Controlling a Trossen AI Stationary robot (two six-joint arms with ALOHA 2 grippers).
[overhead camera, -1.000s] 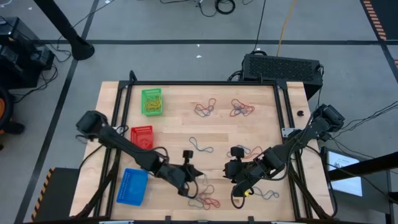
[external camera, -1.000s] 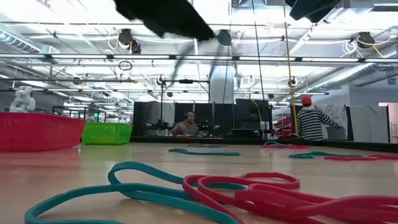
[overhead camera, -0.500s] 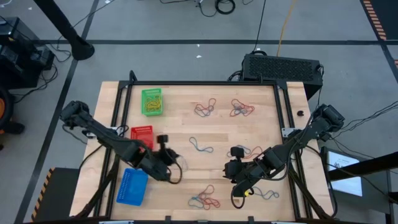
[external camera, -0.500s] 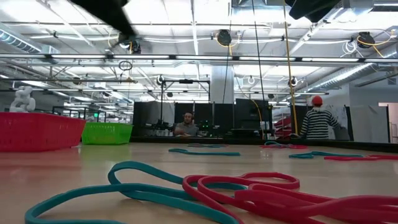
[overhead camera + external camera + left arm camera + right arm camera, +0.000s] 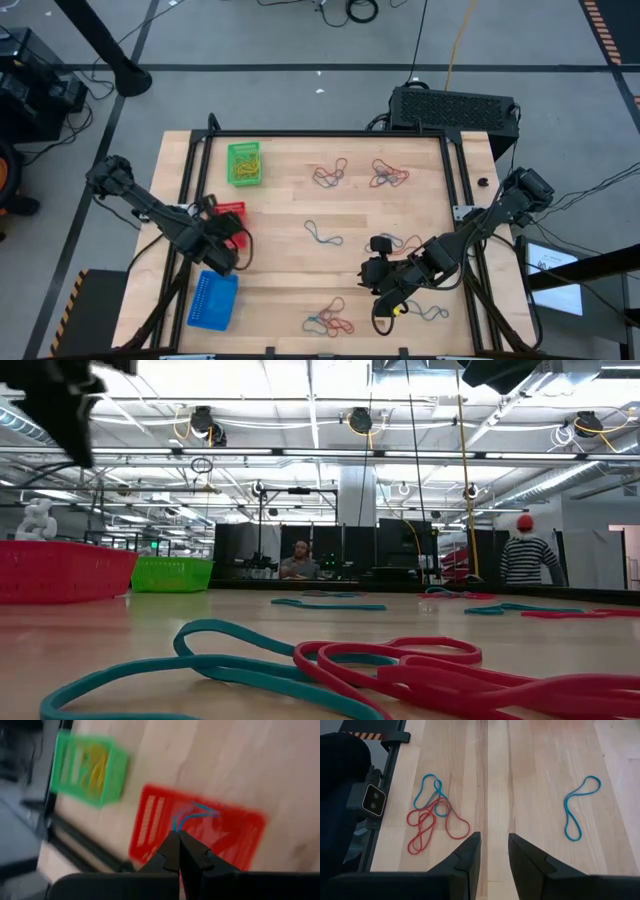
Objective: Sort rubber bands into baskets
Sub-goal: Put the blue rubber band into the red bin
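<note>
One blue rubber band [image 5: 192, 815] pinched in left gripper [image 5: 178, 840] above red basket [image 5: 150, 822], evidently bound for red basket; right gripper [image 5: 494, 842] parted, empty, waiting
</note>
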